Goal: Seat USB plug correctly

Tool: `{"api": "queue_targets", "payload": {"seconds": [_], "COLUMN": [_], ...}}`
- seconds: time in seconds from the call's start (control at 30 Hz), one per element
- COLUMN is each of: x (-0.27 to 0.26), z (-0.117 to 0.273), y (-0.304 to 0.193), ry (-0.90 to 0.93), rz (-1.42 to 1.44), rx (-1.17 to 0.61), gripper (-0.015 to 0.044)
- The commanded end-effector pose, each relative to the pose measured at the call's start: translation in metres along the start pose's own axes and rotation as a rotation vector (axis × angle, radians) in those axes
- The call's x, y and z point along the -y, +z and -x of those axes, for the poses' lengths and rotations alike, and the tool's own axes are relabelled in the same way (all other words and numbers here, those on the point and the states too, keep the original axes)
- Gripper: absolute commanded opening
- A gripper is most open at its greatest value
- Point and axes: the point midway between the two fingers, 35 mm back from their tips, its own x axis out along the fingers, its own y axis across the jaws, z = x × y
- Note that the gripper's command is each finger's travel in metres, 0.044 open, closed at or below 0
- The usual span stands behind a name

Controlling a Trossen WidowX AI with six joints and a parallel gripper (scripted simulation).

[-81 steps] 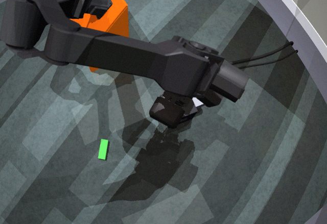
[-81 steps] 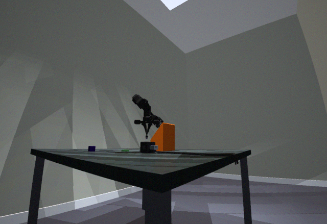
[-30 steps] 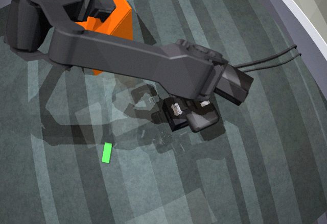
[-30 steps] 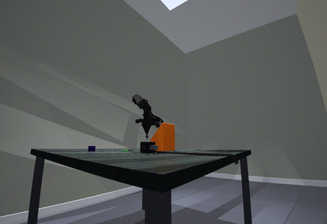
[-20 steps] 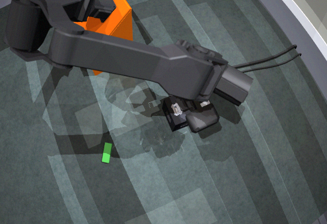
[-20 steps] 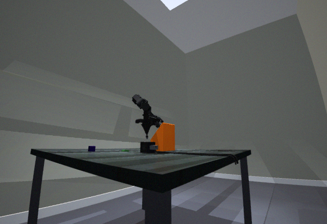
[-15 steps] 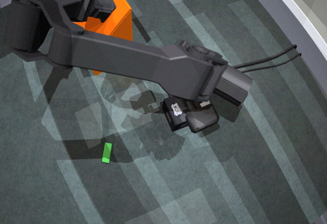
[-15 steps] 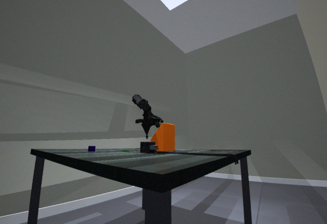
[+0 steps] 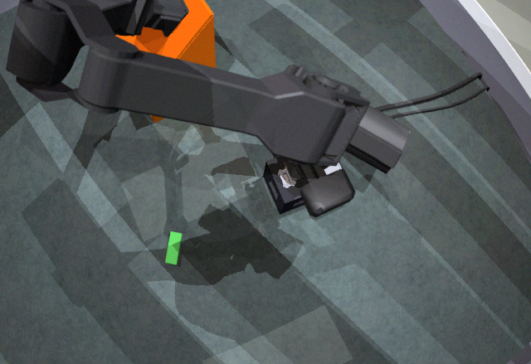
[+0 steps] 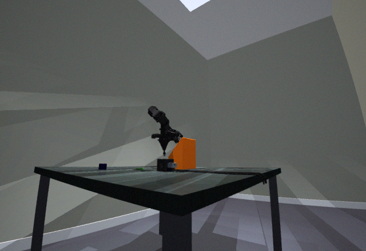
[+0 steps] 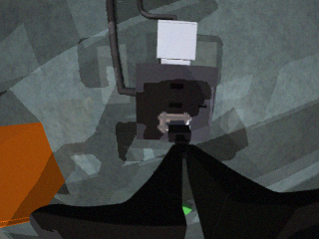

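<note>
The dark power cube (image 9: pixel 280 199) (image 10: pixel 163 165) (image 11: pixel 146 75) stands on the table, with two dark slots showing on its top in the wrist view. My gripper (image 10: pixel 164 152) (image 11: pixel 181 150) points down over the near part of that top, its fingers nearly together. It is shut on the USB plug (image 9: pixel 286 177) (image 11: pixel 162 121), whose pale part shows just beyond the black fingertips. In the exterior view the fingertips are a little above the cube's top. The fingers hide the plug's lower end, so I cannot tell its depth in the socket or which way round it is.
A white block (image 10: pixel 172 164) (image 11: pixel 176 40) sits at the cube's side. Dark cables (image 9: pixel 437 94) (image 10: pixel 224 172) (image 11: pixel 116 50) run from there to the table edge. A large orange block (image 9: pixel 201 43) (image 10: pixel 187 154) (image 11: pixel 25 164), a green block (image 9: pixel 172 247) (image 10: pixel 139 168) and a dark blue block (image 10: pixel 102 166) also stand around.
</note>
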Motion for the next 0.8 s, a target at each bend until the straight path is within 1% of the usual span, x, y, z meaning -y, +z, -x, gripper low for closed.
{"api": "queue_targets", "payload": {"seconds": [0.0, 0.77], "x": [-0.0002, -0.0003], "z": [-0.0012, -0.0040], "y": [-0.0003, -0.0016], "ry": [-0.002, -0.001], "rz": [-0.007, -0.016], "rx": [-0.006, -0.016], "gripper": [0.0000, 0.0000]}}
